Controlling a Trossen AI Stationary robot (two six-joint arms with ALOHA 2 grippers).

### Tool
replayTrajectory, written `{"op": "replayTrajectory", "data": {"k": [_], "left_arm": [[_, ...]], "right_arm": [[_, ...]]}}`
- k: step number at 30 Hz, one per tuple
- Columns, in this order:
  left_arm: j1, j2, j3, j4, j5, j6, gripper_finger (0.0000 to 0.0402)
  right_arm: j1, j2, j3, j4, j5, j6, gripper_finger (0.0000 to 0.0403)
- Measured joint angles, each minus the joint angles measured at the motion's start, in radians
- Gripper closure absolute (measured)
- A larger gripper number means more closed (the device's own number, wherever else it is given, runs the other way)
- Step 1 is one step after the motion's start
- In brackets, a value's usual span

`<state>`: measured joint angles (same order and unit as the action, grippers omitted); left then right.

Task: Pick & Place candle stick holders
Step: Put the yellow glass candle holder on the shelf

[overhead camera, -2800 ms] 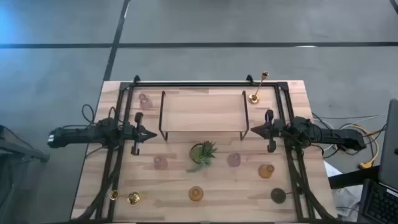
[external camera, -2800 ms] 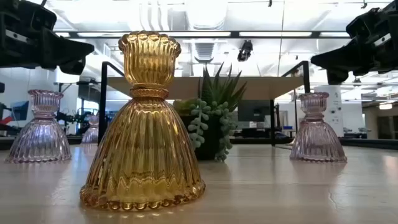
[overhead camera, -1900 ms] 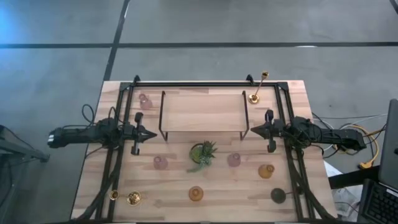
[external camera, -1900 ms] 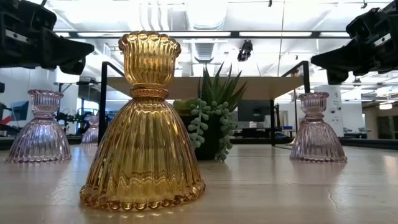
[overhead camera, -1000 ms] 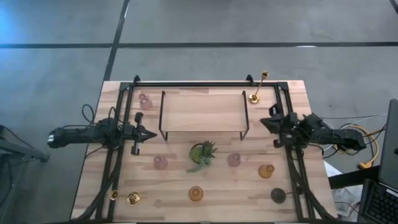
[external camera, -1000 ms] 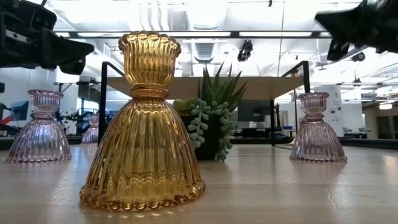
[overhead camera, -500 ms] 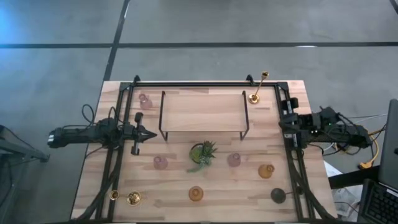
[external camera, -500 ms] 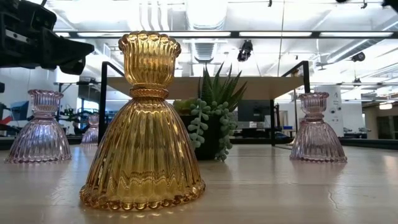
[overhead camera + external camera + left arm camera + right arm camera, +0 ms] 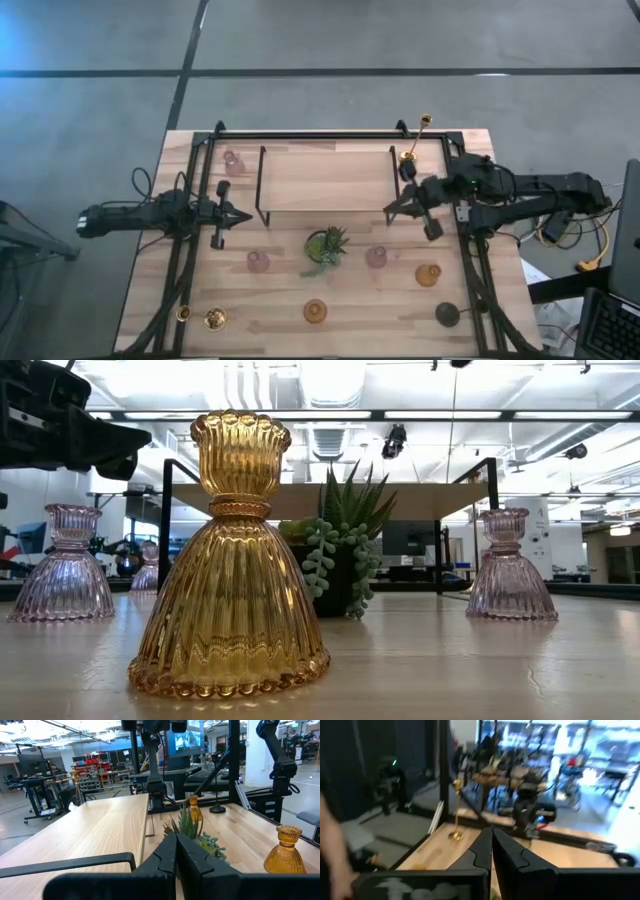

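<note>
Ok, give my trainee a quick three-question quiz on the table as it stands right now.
1. True or false: the right tool is shut and holds nothing.
2. What stands nearest the table's middle: A) the green plant, B) the black holder, C) the tall gold holder?
3. How many squat amber holders stand on the table?

Key: 1 true. 2 A. 3 two: one by the near edge, one to the right.

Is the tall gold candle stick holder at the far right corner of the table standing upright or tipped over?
Upright. The gold candle stick holder stands on its round base, its stem vertical in the right wrist view.
</note>
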<state>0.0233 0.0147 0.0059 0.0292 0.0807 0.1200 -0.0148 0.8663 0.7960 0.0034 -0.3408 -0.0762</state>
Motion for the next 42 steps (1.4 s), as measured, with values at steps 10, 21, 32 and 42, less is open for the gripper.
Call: {"op": "replayTrajectory", "data": {"k": [10, 21, 32, 42], "left_arm": [[0.000, 0.000, 0.000, 0.000, 0.000, 0.000, 0.0390], [0.000, 0.000, 0.000, 0.000, 0.000, 0.000, 0.0390], [0.000, 0.000, 0.000, 0.000, 0.000, 0.000, 0.0390], [0.000, 0.000, 0.000, 0.000, 0.000, 0.000, 0.0390]], "right_arm": [[0.219, 0.180, 0.286, -0.618, 0.343, 0.123, 0.0394], [0.498, 0.291, 0.406, -0.990, 0.558, 0.616, 0.0394], [0.576, 0.299, 0.364, -1.221, 0.545, 1.105, 0.0394], [0.626, 0.299, 0.324, -1.308, 0.430, 1.394, 0.0394]]}}
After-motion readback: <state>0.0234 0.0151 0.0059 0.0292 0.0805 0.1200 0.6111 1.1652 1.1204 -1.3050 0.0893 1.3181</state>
